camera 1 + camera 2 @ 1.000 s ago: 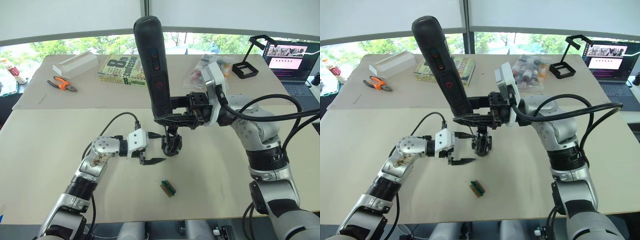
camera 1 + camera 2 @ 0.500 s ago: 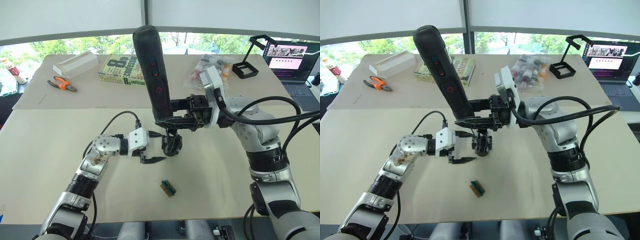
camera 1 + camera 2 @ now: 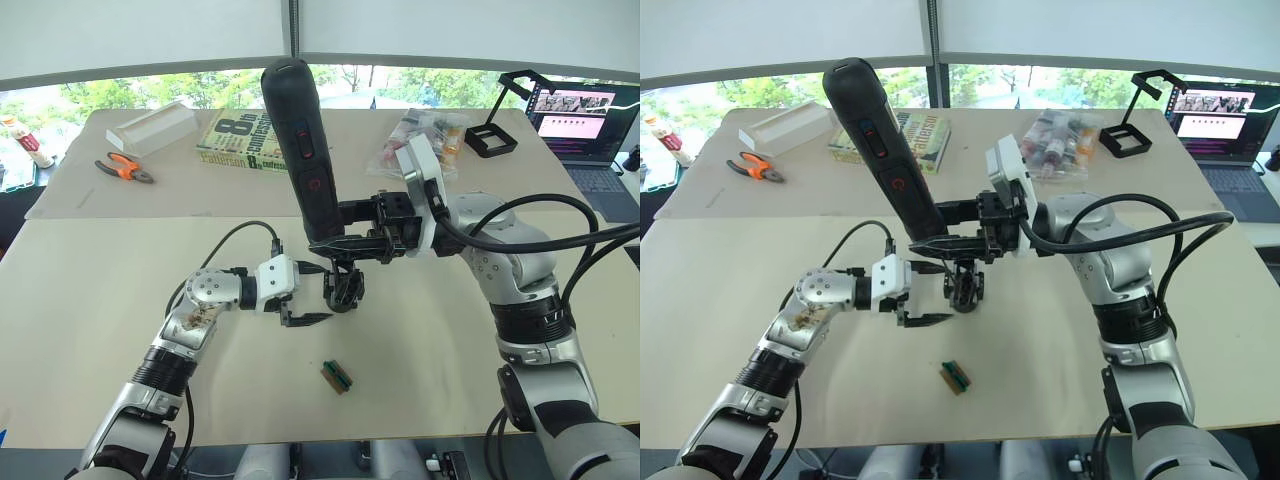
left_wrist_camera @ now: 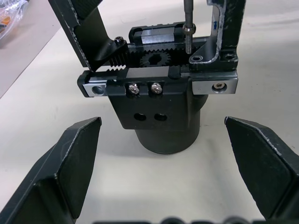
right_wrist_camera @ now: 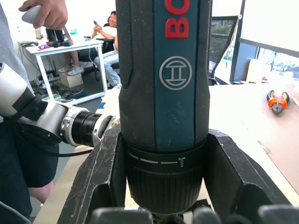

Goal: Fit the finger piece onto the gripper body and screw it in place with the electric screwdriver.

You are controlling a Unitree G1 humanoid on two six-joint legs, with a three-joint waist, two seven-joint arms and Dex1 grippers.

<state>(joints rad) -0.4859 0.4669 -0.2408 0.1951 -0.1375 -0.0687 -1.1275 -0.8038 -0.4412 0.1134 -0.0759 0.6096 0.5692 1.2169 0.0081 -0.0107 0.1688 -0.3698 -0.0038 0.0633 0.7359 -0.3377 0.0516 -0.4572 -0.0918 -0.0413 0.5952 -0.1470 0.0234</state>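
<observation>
both arms at frame centre: right gripper [image 3: 345, 228] clamps screwdriver [image 3: 300, 140] upright so its bit meets body [image 4: 161, 107]; left gripper [image 3: 305, 295] gapes beside it.

One electric screwdriver [image 3: 300, 140], one gripper body [image 3: 345, 287] and one small green block [image 3: 336, 376] sit among two grippers: left gripper [image 3: 305, 308], right gripper [image 3: 345, 228]. Beyond them lie one pair of pliers [image 3: 124, 167], one book [image 3: 240, 142], one white box [image 3: 155, 127]. Perhaps one bag of parts [image 3: 425, 135].

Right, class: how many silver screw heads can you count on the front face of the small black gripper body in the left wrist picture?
2: a pair of silver screws sits side by side on the small black plastic gripper body, above two empty holes. Others may be hidden.
</observation>
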